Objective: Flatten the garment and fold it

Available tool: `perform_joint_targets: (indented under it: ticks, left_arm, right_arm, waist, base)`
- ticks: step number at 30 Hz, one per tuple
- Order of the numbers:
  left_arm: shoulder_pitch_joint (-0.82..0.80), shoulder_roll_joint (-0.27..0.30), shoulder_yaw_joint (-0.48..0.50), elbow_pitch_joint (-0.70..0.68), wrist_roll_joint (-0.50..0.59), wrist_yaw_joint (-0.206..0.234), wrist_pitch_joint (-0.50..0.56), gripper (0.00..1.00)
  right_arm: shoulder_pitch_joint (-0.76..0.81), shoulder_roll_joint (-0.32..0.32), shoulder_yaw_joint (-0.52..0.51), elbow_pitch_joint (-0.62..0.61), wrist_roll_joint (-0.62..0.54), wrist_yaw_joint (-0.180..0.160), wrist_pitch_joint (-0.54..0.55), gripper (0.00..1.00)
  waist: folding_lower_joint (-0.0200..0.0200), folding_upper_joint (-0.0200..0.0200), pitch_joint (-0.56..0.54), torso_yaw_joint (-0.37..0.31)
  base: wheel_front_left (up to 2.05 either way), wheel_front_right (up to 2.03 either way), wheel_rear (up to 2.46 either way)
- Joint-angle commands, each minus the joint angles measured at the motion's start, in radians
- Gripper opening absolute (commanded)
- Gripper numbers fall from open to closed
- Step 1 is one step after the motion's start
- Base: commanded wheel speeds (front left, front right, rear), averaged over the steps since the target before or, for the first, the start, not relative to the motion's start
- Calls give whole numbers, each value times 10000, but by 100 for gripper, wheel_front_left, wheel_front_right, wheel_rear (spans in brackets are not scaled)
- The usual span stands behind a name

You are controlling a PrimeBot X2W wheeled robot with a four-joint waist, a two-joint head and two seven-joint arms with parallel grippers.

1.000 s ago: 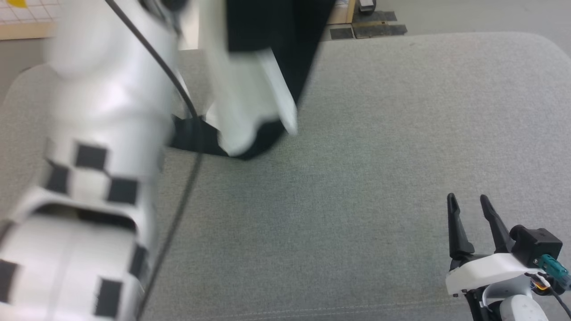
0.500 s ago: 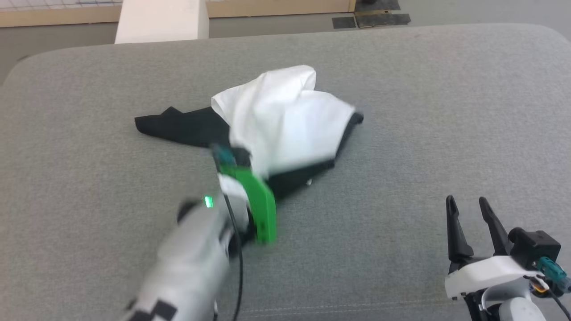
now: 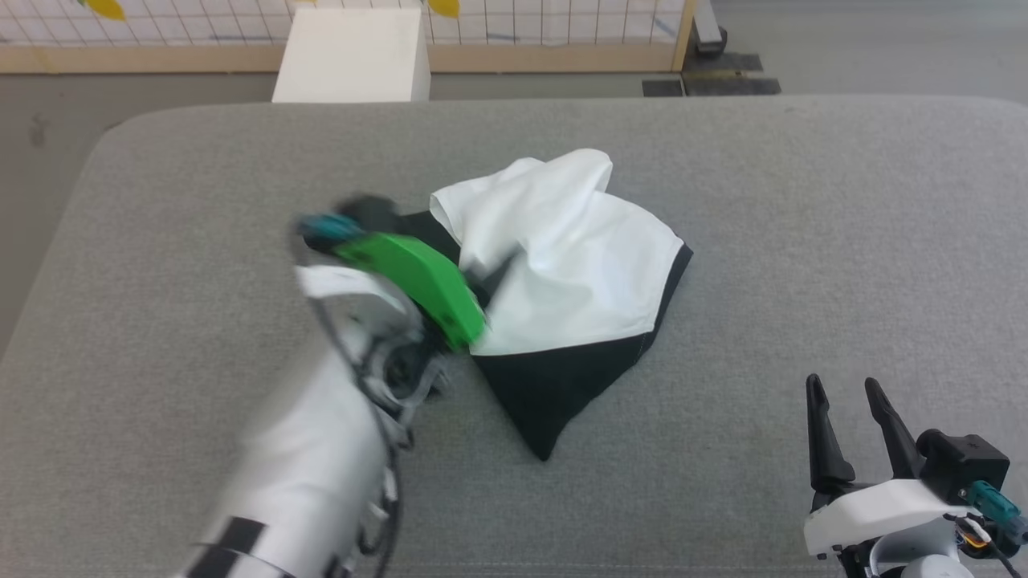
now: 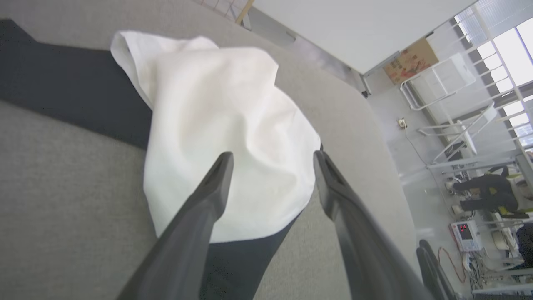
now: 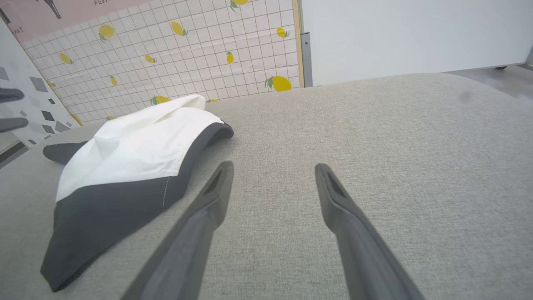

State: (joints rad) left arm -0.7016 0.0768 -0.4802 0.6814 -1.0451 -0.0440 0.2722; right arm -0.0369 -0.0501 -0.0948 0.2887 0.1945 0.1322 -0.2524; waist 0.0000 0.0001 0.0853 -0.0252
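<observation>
The garment [image 3: 570,257] lies in a crumpled heap in the middle of the grey padded table [image 3: 803,241]. Its white body is bunched on top, and a black corner [image 3: 554,393] points toward me. My left gripper [image 3: 494,274], blurred and with a green housing, is at the heap's left edge. In the left wrist view its fingers [image 4: 216,183] stand wide apart above the white cloth [image 4: 233,125] and hold nothing, so the left gripper [image 4: 272,160] is open. My right gripper [image 3: 847,397] rests open at the lower right, well clear of the garment [image 5: 133,146]. Its open jaws [image 5: 272,166] hover over bare table.
A white box [image 3: 349,56] stands beyond the table's far edge, in front of a wood-framed tiled panel [image 3: 522,24] with lemon prints. The table's rounded corners show at the far left and far right. Bare grey surface lies all around the heap.
The garment, held up by my left gripper a second ago, now lies dropped on the table. The left arm has come down and its gripper has opened. The camera shifted; the right gripper stayed still.
</observation>
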Motion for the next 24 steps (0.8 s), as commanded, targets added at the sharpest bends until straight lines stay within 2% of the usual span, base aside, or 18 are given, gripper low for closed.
perform_joint_targets:
  ticks: [1, 5, 8, 12, 15, 19, 22, 24]
  left_arm:
    - [-156, 355, 365, -291, -112, 139, -421, 100]
    - [328, 1039, 1372, -1370, -258, 296, -1748, 100]
    - [1049, 1644, 1814, -2083, 113, 431, -2882, 100]
    - [2184, 2474, 1765, -2939, 1418, 809, -4436, 100]
    - [3076, 3050, 1589, -3536, 2738, 1199, -5149, 100]
    - [4119, 3249, 1753, -4547, 4204, 1685, -5327, 100]
    - [4801, 3083, 1967, -5196, 4948, 1771, -5334, 100]
    - [5290, 2876, 2052, -5281, 5052, 1808, -5336, 100]
  right_arm:
    - [55, -1, 8, -23, 1, -15, -9, 100]
    - [55, -1, -90, -124, -46, -15, 131, 100]
    - [69, -1, -231, -231, -47, -15, 215, 100]
    - [138, -1, -375, -385, -86, -15, 291, 100]
    - [204, -1, -419, -459, -118, -15, 326, 100]
    - [268, -1, -479, -578, -153, -15, 309, 100]
    - [307, -1, -495, -650, -211, -15, 290, 100]
    - [328, -1, -468, -695, -228, -15, 278, 100]
  waist:
    - [0, -1, -273, 180]
    - [0, -1, -554, 269]
    - [0, -1, -715, 331]
    - [0, -1, -845, 400]
    - [0, -1, -901, 423]
    - [0, -1, -905, 462]
    - [0, -1, -890, 491]
    - [0, -1, -902, 478]
  base:
    - [0, 0, 0]
    - [0, 0, 0]
    - [0, 0, 0]
    - [0, 0, 0]
    - [0, 0, 0]
    - [0, 0, 0]
    - [0, 0, 0]
    - [0, 0, 0]
